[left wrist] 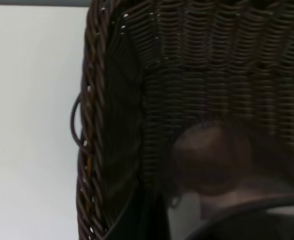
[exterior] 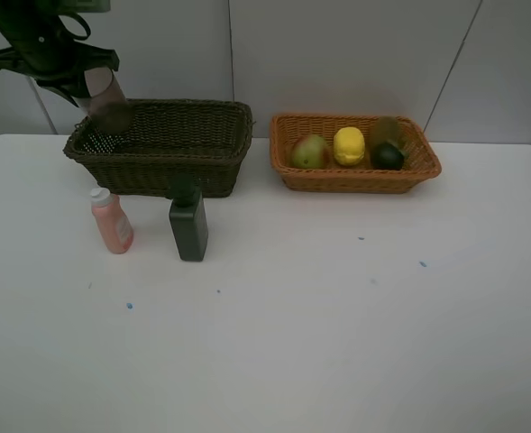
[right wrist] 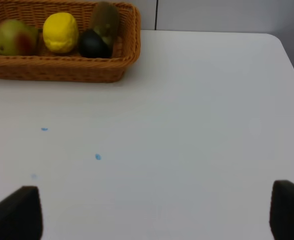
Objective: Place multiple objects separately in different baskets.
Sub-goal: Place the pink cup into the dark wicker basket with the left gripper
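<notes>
Closest to the lens in the left wrist view, the left pincer [exterior: 92, 79] is clamped shut on the top of the tinted cup [exterior: 107, 106]. It holds the cup tilted, base downward, above the far-left corner of the dark basket [exterior: 157, 173]. From that wrist view the cup's brownish round base [left wrist: 211, 160] hangs over the woven floor close to the basket's left end wall. Whether it touches the wicker I cannot tell.

Just on the near side of this basket, two bottles stand on the white counter [exterior: 292, 325]. The dark green bottle [exterior: 188, 227] is right by the near wall, and the pink bottle [exterior: 112, 223], with its white cap, is to its left, apart from it.

To the right of the dark basket, with a small gap between them, sits the shallower orange basket [exterior: 355, 179]. It holds the apple [exterior: 310, 152] at its left, the lemon [exterior: 348, 146] beside it, then the mangosteen [exterior: 389, 157], with the kiwi [exterior: 387, 132] behind the mangosteen toward the far wall.

The right pincer [right wrist: 151, 212] is out of the high view. Its own camera shows its fingertips [right wrist: 17, 214] spread wide with nothing between them, over bare counter on the near right of the orange basket. A few blue specks [right wrist: 98, 157] dot the surface.
</notes>
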